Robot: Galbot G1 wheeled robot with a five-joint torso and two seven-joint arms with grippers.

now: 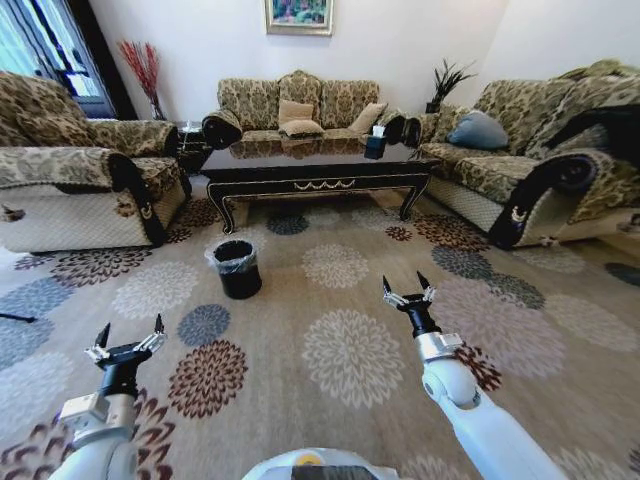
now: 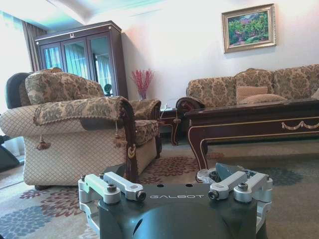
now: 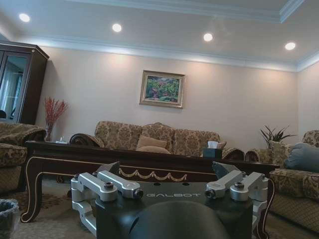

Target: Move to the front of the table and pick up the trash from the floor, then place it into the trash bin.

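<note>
Both claws, left claw (image 1: 127, 332) and right claw (image 1: 408, 288), spread wide above carpet; trash bin (image 1: 238, 268) before the desk (image 1: 320, 160).

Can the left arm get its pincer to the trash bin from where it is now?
Probably not yet. The left pincer hangs open over bare carpet, with the trash bin well ahead toward the table; nothing stands between them.

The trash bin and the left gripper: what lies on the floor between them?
In the head view, only patterned carpet lies between the trash bin and the open left gripper; that stretch is bare.
</note>
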